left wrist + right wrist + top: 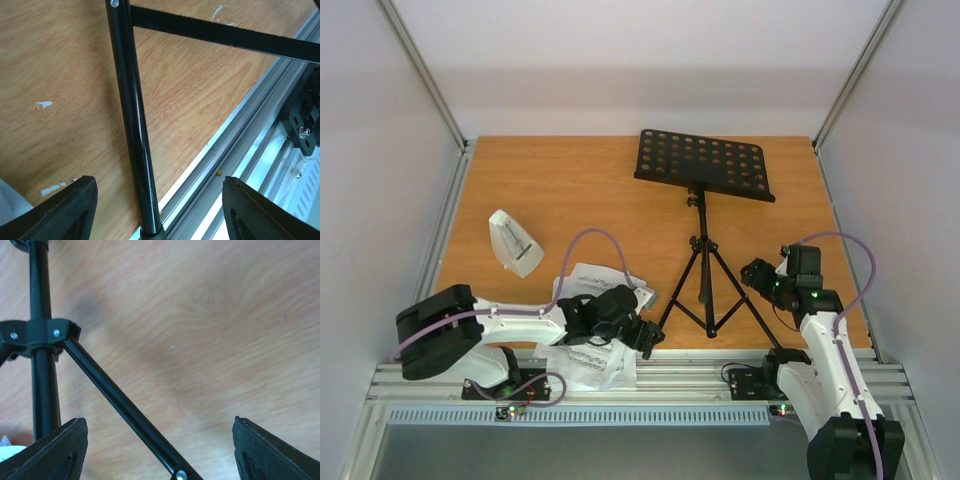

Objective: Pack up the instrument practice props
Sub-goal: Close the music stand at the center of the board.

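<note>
Straddling: left gripper point(157, 200), jaws apart, about near-left leg point(132, 125) of tall black tripod music stand point(701, 230).
Right gripper point(157, 440): jaws apart, right leg point(120, 405) between.
Leg axis: rising toward pole point(39, 290).

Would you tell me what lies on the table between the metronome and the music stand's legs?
The top view shows white printed pages between the metronome and the music stand, partly under the left arm.

sheet-music pages point(588, 366): partly under left arm point(520, 322) | music stand point(132, 125): leg cropped
</note>
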You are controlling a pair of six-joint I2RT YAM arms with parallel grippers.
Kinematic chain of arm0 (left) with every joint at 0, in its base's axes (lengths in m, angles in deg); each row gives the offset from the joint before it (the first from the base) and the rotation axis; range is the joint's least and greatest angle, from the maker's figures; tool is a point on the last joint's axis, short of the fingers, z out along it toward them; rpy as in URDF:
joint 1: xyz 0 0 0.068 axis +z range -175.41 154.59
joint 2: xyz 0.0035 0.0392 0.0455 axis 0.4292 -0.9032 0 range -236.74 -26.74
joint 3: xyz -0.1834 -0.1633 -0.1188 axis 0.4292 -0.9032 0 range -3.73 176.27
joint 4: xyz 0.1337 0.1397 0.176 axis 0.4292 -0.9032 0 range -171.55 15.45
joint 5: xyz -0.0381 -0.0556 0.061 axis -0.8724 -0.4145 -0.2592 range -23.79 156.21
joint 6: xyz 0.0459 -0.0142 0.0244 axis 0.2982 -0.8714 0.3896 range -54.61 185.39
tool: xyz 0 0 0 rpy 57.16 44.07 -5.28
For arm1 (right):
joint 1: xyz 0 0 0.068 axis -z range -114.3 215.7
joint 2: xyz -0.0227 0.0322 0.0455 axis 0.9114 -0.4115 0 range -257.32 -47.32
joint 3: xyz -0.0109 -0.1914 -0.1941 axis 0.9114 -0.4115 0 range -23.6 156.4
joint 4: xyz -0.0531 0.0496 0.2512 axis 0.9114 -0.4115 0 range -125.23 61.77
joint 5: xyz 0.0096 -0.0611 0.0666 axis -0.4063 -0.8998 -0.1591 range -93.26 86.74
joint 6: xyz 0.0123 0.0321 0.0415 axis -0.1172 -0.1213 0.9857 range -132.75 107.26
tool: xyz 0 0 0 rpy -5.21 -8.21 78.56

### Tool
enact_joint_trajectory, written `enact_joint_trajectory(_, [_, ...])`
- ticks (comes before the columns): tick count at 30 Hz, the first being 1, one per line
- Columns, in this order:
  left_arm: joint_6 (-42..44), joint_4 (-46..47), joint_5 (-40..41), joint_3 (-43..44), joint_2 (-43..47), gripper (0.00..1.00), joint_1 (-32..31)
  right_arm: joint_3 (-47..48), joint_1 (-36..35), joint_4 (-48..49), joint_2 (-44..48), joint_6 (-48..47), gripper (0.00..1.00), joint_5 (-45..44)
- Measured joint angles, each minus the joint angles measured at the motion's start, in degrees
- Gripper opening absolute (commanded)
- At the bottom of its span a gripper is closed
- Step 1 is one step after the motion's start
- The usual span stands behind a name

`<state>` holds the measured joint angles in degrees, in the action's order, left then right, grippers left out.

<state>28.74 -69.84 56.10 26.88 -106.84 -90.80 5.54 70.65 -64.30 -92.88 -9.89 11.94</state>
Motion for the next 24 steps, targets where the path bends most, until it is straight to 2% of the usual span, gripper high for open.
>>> enact_joint_trajectory(8, [-1.77,3.1,-0.74,0.02,-4.07,0.69,-1.07,-3.02,0.0,-2.27,4.33,1.44,0.85,2.86])
enact_joint_trajectory(17, [-2.56,4.02,-1.05,0.57,-6.38,0.69,-1.62,-4.59,-0.02,-2.51,3.85,1.57,0.86,8.26])
enact_joint_trajectory(19, [-2.58,4.39,-1.05,0.61,-6.64,0.63,-1.62,-4.63,0.0,-2.49,3.74,1.57,0.86,9.05])
enact_joint_trajectory(24, [-3.04,5.27,-1.09,1.14,-8.11,0.5,-1.92,-4.72,-0.02,-1.6,1.22,1.27,0.76,11.52])
